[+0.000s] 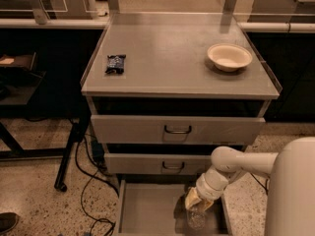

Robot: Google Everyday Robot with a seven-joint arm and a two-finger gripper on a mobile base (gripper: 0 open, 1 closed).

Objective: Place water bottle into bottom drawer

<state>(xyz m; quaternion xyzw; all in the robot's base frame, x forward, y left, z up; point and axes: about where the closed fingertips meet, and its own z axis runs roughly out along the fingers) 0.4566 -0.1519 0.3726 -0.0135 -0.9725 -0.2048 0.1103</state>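
Note:
The bottom drawer (147, 213) is pulled open below the two upper drawers, and its grey floor shows. My gripper (198, 204) reaches down into its right side from the white arm at the right. It is shut on the water bottle (196, 219), a small clear bottle that hangs from the fingers (191, 199) just above or on the drawer floor near the right wall. I cannot tell whether the bottle touches the floor.
The cabinet top (172, 58) holds a white bowl (229, 56) at the right and a small dark snack packet (115, 63) at the left. The two upper drawers (177, 130) are closed. Cables (88, 181) lie on the floor left of the cabinet.

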